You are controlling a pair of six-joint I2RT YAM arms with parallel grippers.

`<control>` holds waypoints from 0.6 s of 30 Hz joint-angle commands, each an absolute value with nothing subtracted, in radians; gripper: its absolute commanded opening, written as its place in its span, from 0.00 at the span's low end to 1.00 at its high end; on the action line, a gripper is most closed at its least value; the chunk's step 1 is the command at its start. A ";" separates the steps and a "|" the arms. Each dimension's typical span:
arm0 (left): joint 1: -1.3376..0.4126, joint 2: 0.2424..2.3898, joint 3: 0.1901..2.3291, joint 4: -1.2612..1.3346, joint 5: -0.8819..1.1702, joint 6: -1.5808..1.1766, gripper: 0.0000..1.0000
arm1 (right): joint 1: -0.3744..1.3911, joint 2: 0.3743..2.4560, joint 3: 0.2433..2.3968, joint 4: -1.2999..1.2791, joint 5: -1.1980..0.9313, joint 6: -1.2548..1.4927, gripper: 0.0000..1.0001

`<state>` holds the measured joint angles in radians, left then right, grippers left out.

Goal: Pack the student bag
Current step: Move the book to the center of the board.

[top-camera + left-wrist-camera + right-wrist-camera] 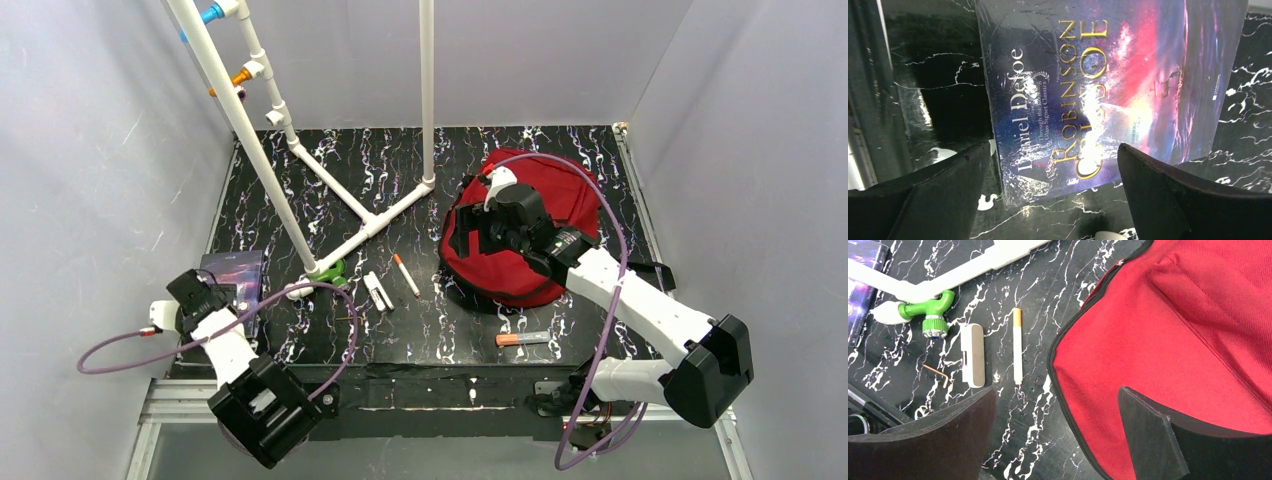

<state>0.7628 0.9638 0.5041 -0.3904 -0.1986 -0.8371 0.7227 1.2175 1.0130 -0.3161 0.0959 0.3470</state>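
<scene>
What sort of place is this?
Probably a lab robot test cell: plain white walls box in a black marbled table, a white pipe frame stands on it, and two arms are mounted at its edge.

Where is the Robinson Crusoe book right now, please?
In the top view the book lies on the left side, under the open left gripper, left of the green pipe fitting.

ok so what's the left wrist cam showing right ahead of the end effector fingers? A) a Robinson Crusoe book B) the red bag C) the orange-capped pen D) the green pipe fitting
A: the Robinson Crusoe book lies flat just ahead of the left end effector, whose fingers stand open. The red student bag is over by the right end effector.
</scene>
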 commanded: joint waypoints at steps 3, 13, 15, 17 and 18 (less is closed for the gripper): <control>0.825 0.988 0.376 -0.090 -0.048 -1.001 0.98 | 0.724 1.233 1.085 -0.290 0.069 0.322 0.98; 0.326 1.528 0.646 0.034 0.332 -1.033 0.26 | 0.726 1.239 1.016 -0.161 0.076 0.400 0.98; 0.283 1.562 0.731 0.013 0.432 -0.992 0.29 | 0.727 1.265 1.019 -0.124 0.056 0.379 0.99; 0.282 1.534 0.775 -0.091 0.427 -0.932 0.38 | 0.727 1.298 1.045 -0.117 0.053 0.366 0.98; 0.282 1.514 0.801 -0.149 0.401 -0.886 0.44 | 0.727 1.321 1.065 -0.117 0.049 0.358 0.98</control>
